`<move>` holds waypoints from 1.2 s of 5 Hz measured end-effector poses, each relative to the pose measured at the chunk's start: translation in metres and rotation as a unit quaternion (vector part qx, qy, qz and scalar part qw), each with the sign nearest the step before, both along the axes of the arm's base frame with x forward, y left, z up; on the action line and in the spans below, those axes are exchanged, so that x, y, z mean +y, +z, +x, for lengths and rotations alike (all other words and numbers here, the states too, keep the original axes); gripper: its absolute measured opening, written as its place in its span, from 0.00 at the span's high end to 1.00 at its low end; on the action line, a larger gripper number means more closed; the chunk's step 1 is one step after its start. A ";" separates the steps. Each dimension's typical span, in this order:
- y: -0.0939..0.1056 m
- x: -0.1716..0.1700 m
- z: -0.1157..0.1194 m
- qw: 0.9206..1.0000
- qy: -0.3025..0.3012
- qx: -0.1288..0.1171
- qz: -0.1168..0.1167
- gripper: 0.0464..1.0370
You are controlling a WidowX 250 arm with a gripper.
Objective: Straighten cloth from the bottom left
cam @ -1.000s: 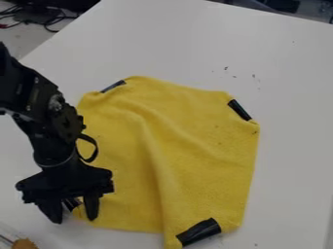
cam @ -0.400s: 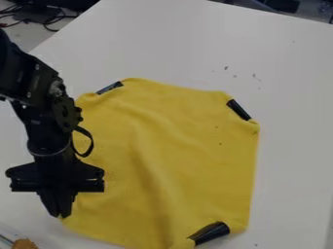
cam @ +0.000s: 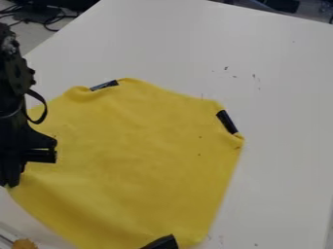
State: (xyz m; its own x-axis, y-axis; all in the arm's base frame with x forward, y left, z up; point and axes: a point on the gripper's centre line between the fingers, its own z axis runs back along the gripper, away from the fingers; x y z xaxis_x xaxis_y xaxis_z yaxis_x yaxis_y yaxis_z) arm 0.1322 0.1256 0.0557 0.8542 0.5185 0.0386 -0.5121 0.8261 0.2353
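pincer (cam: 11,185) at lower left, pinching yellow cloth (cam: 130,155); hazard: too hard a leftward pull could skew it.

Single cam, above tbl (cam: 286,63), slanted down, fairly close

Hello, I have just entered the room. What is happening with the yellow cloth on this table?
A black robot arm has its black two-finger gripper closed on the left corner of the yellow cloth, on a white table. The cloth lies mostly spread out, with soft folds toward the lower left and slight puckers near the black patches at its two far corners. It seems the robot is straightening it.
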 end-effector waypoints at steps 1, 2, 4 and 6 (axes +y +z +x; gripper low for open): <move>-0.002 0.031 0.009 0.999 -0.036 0.001 0.007 0.99; -0.016 0.054 0.019 0.998 -0.065 0.001 -0.004 0.97; -0.035 0.052 0.022 0.998 -0.060 -0.006 -0.030 0.56; -0.025 0.054 0.014 0.999 -0.054 0.006 -0.008 0.03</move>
State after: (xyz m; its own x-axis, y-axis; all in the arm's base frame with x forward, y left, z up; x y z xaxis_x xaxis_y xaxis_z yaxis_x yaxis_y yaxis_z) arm 0.1458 0.1798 0.0309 0.9051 0.4247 0.0205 -0.4178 0.8795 0.2280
